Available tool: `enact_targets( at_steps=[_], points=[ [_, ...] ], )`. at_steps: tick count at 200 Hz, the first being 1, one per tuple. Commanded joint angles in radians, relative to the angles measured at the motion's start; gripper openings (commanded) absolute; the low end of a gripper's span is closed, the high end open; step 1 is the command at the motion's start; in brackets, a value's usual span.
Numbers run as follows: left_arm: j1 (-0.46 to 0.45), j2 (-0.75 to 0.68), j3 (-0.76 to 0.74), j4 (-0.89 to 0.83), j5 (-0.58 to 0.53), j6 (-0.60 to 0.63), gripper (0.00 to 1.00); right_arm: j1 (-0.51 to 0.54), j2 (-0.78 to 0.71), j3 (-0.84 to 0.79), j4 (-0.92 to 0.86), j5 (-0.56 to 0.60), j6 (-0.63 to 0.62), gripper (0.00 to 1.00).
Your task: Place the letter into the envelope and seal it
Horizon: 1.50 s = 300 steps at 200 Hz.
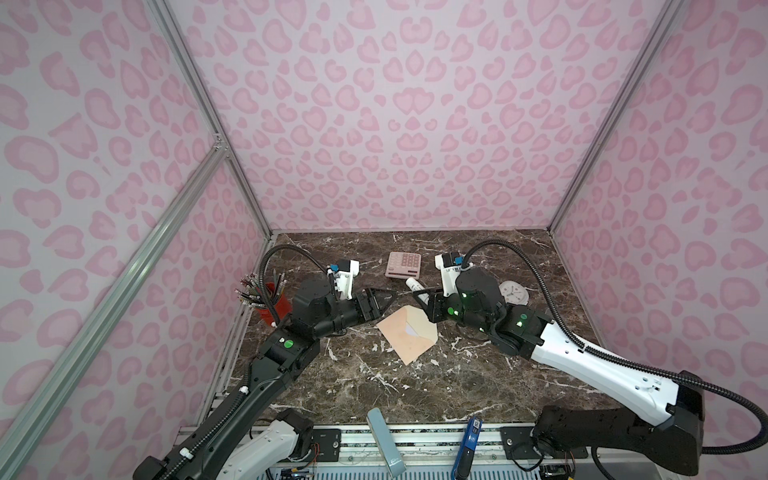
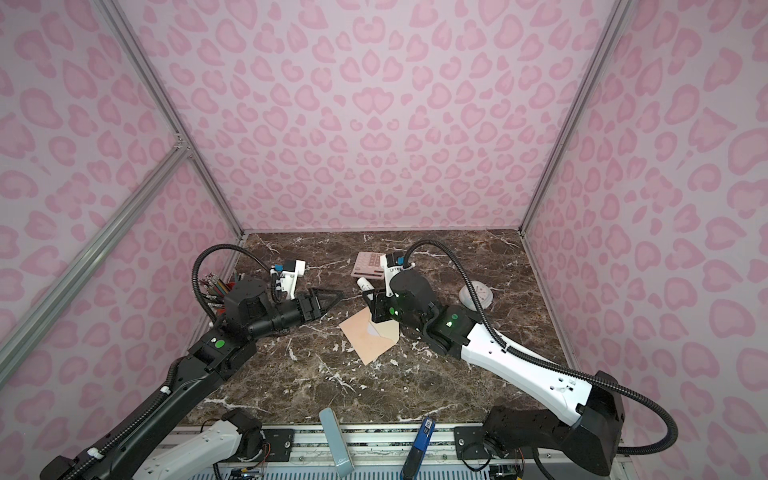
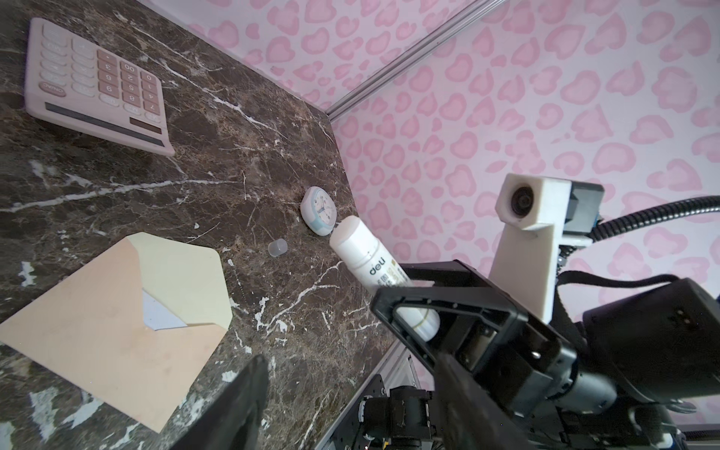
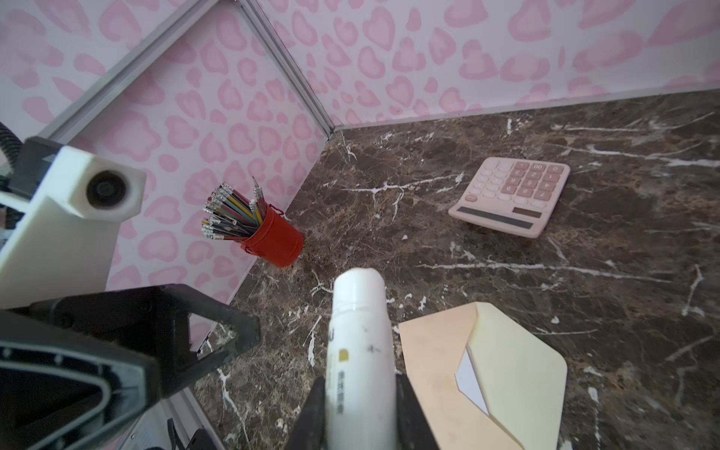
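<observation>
Soft, even light fills the booth in both top views: the pink walls (image 1: 395, 104) are bright and washed pale, the marble table (image 1: 415, 386) dimmer. Shadows around the envelope (image 1: 405, 334) are faint, short and soft-edged. The straight rails (image 1: 199, 95) bow outward towards the picture corners, a wide-lens warp. Both top views look slightly soft. In the left wrist view the envelope (image 3: 117, 311) is sharp, while a dark finger (image 3: 241, 401) just beside it, close to the lens, is blurred. In the right wrist view the glue stick (image 4: 360, 350) beside the envelope (image 4: 440, 370) is bright and a little soft; the calculator (image 4: 510, 195) beyond it casts a thin shadow.
</observation>
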Motion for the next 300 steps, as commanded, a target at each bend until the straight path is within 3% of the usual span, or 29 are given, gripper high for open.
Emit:
enact_targets(
  at_steps=[1,93,176,300],
  points=[
    [0.0,-0.014,-0.007,0.065,-0.032,-0.025,0.71,0.028,-0.011,-0.026,0.144,0.077,-0.044,0.0],
    [-0.019,0.091,0.012,0.264,-0.005,-0.114,0.77,0.09,-0.057,-0.1,0.309,0.15,-0.191,0.0],
    [-0.069,0.186,0.036,0.416,0.031,-0.184,0.75,0.104,-0.073,-0.137,0.34,0.175,-0.205,0.0],
    [-0.099,0.236,0.035,0.515,0.063,-0.233,0.51,0.13,-0.054,-0.14,0.351,0.207,-0.259,0.0]
  ],
)
